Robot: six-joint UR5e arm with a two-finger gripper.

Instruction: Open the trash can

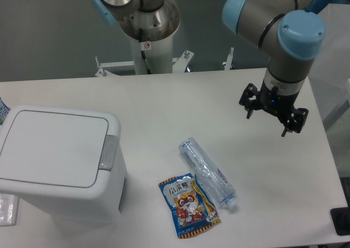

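The trash can [54, 155] is a large white boxy bin at the left of the table. Its flat lid lies shut, with the grey push-button bar [108, 152] along its right edge. My gripper [267, 124] hangs above the table at the right, far from the can, pointing down. Its two dark fingers stand apart with nothing between them.
A clear plastic bottle [206, 172] lies on its side in the middle front. A blue snack packet [187, 204] lies flat beside it. The robot base [147, 34] stands at the table's back edge. A clear wrapper [6, 209] lies at the can's left foot.
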